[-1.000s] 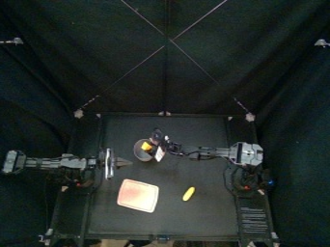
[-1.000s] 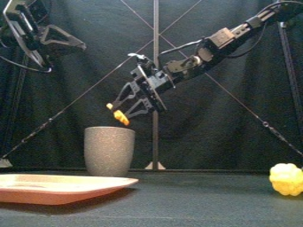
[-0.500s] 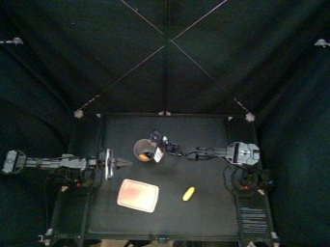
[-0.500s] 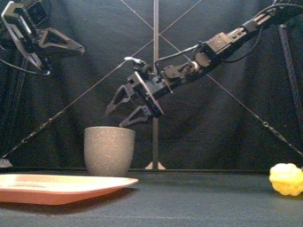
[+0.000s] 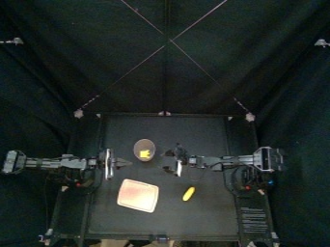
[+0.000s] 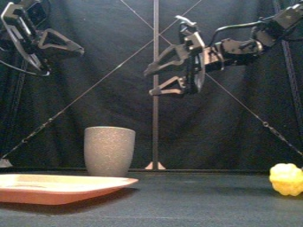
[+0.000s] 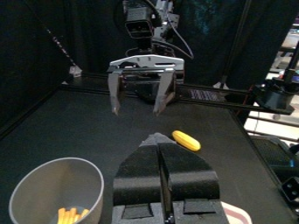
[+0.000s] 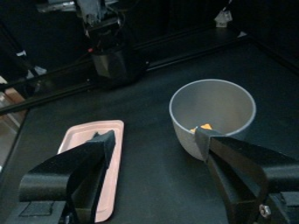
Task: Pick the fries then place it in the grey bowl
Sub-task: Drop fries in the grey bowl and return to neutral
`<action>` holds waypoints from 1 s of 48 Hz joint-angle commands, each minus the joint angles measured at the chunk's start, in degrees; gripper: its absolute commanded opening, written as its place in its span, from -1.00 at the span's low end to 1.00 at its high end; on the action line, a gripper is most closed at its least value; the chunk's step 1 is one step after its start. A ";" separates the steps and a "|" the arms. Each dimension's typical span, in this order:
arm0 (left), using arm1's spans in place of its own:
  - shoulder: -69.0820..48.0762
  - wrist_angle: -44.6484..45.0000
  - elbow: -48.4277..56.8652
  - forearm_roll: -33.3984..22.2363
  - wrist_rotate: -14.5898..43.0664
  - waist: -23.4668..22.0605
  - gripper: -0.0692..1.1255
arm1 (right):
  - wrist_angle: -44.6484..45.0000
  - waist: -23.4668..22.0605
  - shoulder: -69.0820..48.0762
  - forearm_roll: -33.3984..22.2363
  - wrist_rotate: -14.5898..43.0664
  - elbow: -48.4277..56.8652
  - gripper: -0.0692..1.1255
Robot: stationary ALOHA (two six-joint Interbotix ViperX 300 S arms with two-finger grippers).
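Several yellow fries (image 5: 147, 151) lie at the bottom of the grey bowl (image 5: 145, 148), which stands upright on the tabletop (image 5: 213, 130) left of centre. The top view and both wrist views look into the bowl and show the fries against its inner wall. The front view shows only the bowl's speckled outer side, so the fries are hidden there.

The right claw (image 6: 175, 74) is empty, with its jaws spread wide. Only the front view gives its height: well above the bowl's rim and offset to the right of it. The top view places it just beside the bowl, toward the front right. The left wrist view faces it head-on, jaws pointing down with nothing between them. The right arm enters from the right and runs nearly level.

The left claw (image 7: 162, 145) is closed on nothing, its jaws pressed together. The left arm rests raised at the tabletop's left side, with the claw aimed toward the centre.

A pink tray (image 5: 138, 198) lies in front of the bowl. A yellow toy food (image 5: 188, 193) sits to the tray's right, apart from it
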 commanded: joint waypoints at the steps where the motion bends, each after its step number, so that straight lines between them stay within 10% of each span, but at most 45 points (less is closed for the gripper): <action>1: 0.18 -0.88 -0.88 0.18 0.09 0.97 -0.92 | -4.22 0.79 -6.59 -0.79 -0.26 5.10 0.84; 48: 0.18 -0.88 0.00 0.18 0.00 2.20 -0.92 | -6.68 1.85 -14.68 -4.39 0.09 11.51 0.84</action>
